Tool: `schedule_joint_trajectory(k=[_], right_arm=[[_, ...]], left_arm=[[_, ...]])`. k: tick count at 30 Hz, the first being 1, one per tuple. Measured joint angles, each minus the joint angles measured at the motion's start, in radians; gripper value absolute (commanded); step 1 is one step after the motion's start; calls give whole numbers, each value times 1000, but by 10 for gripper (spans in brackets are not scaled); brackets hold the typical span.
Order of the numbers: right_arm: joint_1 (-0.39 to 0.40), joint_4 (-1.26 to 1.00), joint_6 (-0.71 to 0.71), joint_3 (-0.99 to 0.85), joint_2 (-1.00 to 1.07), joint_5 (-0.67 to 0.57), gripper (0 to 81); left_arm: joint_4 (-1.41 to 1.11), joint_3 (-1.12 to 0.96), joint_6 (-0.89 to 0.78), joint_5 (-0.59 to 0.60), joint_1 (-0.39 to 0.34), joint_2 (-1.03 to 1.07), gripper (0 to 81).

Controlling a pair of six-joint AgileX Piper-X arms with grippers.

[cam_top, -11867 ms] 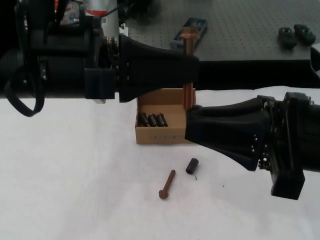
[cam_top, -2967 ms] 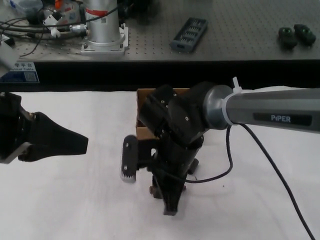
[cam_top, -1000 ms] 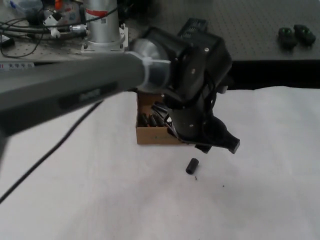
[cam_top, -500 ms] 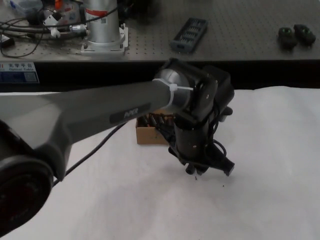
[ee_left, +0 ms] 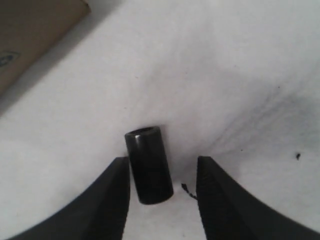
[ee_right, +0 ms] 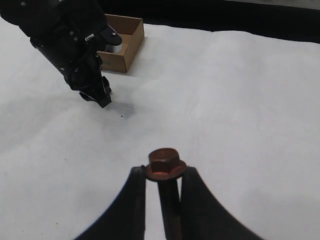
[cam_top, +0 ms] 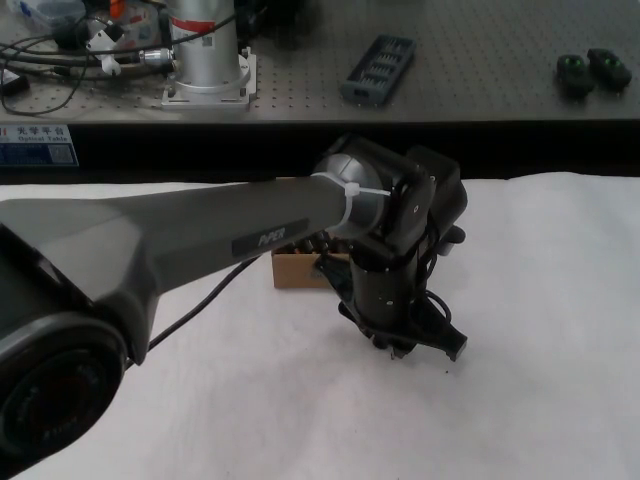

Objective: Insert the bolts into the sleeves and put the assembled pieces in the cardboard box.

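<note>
A short black sleeve point(ee_left: 149, 165) lies on the white cloth, between the fingers of my open left gripper point(ee_left: 161, 167), which straddles it just off the cloth. In the high view this left gripper point(cam_top: 402, 346) points down in front of the cardboard box point(cam_top: 293, 270) and hides the sleeve. My right gripper point(ee_right: 163, 175) is shut on the shank of a copper bolt point(ee_right: 165, 163), hex head up, held above the cloth well away from the box point(ee_right: 128, 44). The right wrist view also shows the left gripper point(ee_right: 96, 93) low beside the box.
White cloth point(cam_top: 540, 340) covers the bench around the box. Behind it, on the perforated table, are a blue-grey bit holder point(cam_top: 378, 66), a metal post base point(cam_top: 205, 62) with cables, and two small black parts point(cam_top: 592, 70).
The left arm swung from over the box down to the loose sleeve and now straddles it. The bolt that lay on the cloth earlier is gone from there.
</note>
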Motion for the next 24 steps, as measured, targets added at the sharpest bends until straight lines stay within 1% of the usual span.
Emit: schedule_joint_trajectory(k=[4,6,11,14,24], right_arm=[[0,0,8,0,0,0,29],[0,0,9,0,0,0,29],[0,0,16,0,0,-2,29],[0,0,16,0,0,-2,29],[0,0,16,0,0,-2,29]], left_arm=[[-2,0,7,-5,0,0,314],[-10,0,14,-27,0,0,296],[-26,0,25,-46,0,0,164],[-26,0,37,-46,0,0,116],[-21,0,52,-28,0,0,124]])
